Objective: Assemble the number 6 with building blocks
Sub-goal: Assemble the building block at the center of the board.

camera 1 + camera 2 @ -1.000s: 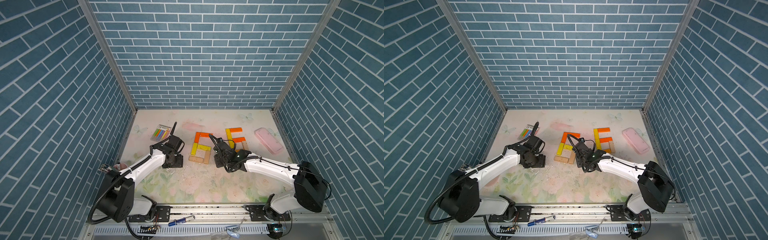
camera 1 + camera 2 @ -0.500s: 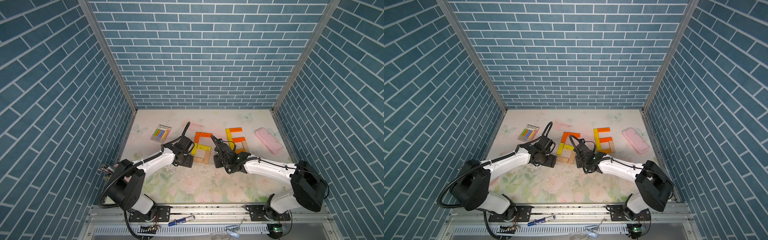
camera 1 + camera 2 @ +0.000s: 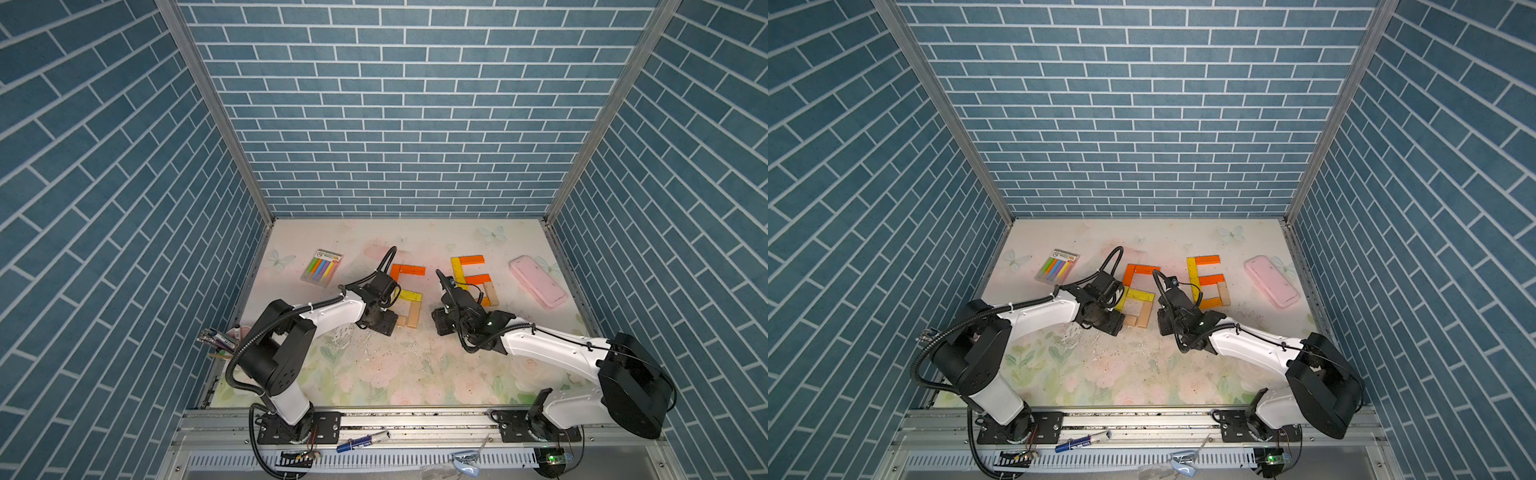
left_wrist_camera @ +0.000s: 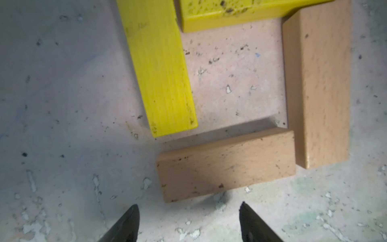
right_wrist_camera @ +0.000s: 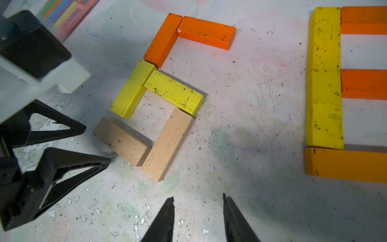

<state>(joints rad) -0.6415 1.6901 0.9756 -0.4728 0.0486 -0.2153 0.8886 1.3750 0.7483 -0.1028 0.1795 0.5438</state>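
Note:
Two figures of building blocks lie at the back of the table. The left figure has orange blocks (image 5: 206,32), yellow blocks (image 5: 173,92) and two tan blocks (image 5: 167,144). Its lower tan block (image 4: 226,165) lies just ahead of my left gripper (image 4: 188,209), which is open and empty near the table surface (image 3: 380,324). In the right wrist view its fingers (image 5: 73,165) end close beside that block's corner. My right gripper (image 5: 198,198) is open by a narrow gap with nothing in it, between the two figures (image 3: 440,322). The right figure (image 3: 473,278) has yellow, orange and tan blocks.
A clear pack of pastel sticks (image 3: 322,268) lies at the back left. A pink rounded case (image 3: 538,280) lies at the back right. A holder of pens (image 3: 222,338) stands by the left wall. Brick walls close in three sides.
My left gripper has moved right across the table, up to the bottom tan block of the left figure. The right arm has hardly moved.

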